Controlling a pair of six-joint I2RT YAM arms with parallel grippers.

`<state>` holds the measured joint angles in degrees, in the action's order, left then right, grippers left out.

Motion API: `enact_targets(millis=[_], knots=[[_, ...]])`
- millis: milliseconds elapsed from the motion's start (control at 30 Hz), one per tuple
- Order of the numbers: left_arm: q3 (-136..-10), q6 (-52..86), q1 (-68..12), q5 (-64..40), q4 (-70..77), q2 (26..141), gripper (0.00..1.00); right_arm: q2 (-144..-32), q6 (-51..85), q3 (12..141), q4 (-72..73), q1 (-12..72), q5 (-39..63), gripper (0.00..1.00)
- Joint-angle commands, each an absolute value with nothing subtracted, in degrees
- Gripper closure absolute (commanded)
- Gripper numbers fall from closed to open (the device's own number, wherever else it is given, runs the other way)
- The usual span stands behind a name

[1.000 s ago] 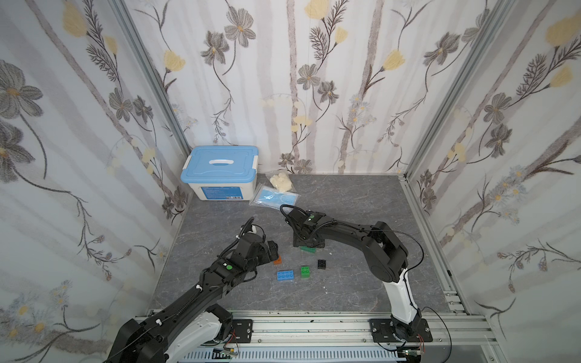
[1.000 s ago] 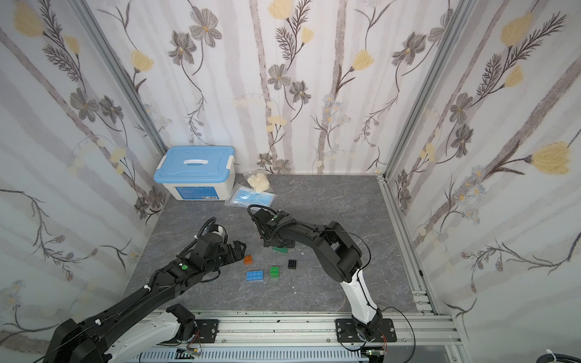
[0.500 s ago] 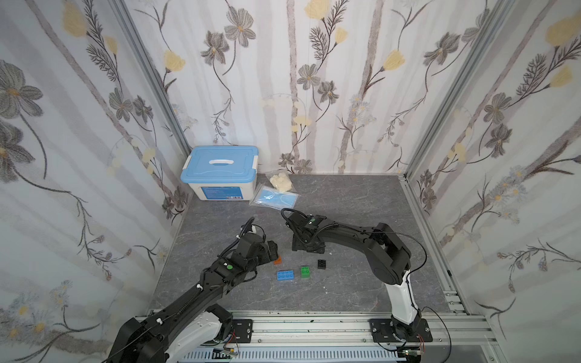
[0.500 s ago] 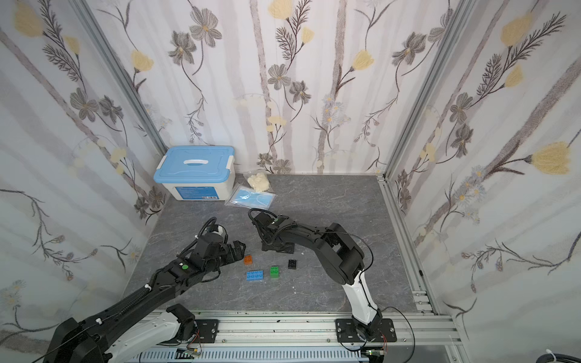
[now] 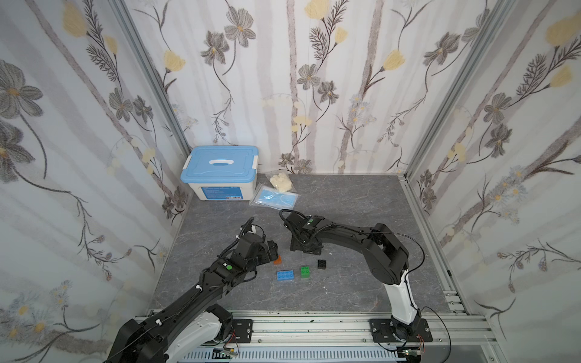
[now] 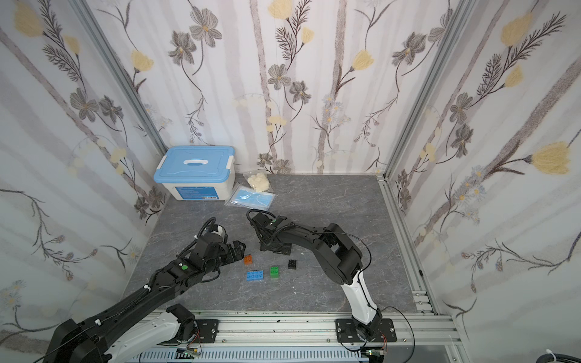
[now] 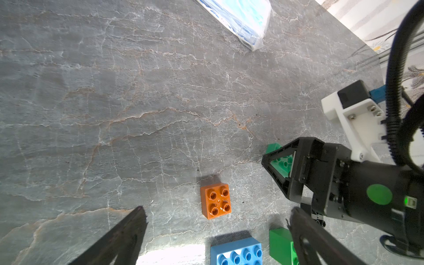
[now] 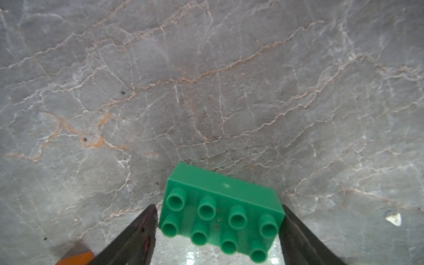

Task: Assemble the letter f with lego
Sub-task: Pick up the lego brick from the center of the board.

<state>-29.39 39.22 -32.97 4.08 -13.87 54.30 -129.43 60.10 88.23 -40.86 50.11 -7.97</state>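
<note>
Four loose lego bricks lie near the front of the table in both top views: orange (image 5: pixel 277 260) (image 6: pixel 248 259), light-blue (image 5: pixel 285 275) (image 6: pixel 255 275), bright green (image 5: pixel 305 272) (image 6: pixel 274 272) and black (image 5: pixel 321 264) (image 6: pixel 292 264). My left gripper (image 7: pixel 218 210) hangs open just above the orange brick (image 7: pixel 215 200), one finger on either side. My right gripper (image 8: pixel 218 220) is low on the table, straddling a longer teal-green brick (image 8: pixel 220 206) end to end. One finger touches the brick and the other stands a sliver off. In both top views this brick is hidden under the right gripper (image 5: pixel 306 248).
A blue-lidded white box (image 5: pixel 220 171) stands at the back left against the wall. Beside it lie a plastic bag of masks (image 5: pixel 273 199) and a pale bundle (image 5: pixel 281 182). Patterned walls close in three sides, and a metal rail runs along the front.
My right gripper has come down over the teal-green brick, which showed beside it a second ago, and its jaws have narrowed round it. The left arm has not moved.
</note>
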Motion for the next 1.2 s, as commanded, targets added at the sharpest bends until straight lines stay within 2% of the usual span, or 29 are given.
enact_targets(millis=[0, 200, 567, 833, 1033, 1167], knots=[[-29.45, 39.81, -33.05, 4.47, -13.52, 54.24, 0.0, -129.88, 61.52, 88.5, -40.34, 50.1, -9.88, 0.19], [-29.49, 39.81, -33.0, 4.64, -13.48, 54.4, 0.0, -130.41, 62.04, 89.13, -40.52, 49.93, -10.45, 0.23], [-29.59, 39.73, -33.05, 4.96, -13.58, 54.49, 0.0, -129.54, 60.03, 89.63, -41.92, 50.09, -12.64, 0.38], [-29.8, 38.61, -33.03, 3.79, -12.8, 56.26, 0.0, -119.6, 51.25, 83.19, -42.62, 50.97, -12.08, 0.43], [-28.93, 39.35, -33.33, -6.92, -8.91, 58.29, 0.0, -111.62, 46.26, 76.38, -42.22, 53.79, -9.49, 0.39], [-25.96, 45.23, -33.9, -7.73, -9.38, 54.52, 0.0, -107.37, 45.55, 72.25, -40.19, 55.14, -7.31, 0.39]])
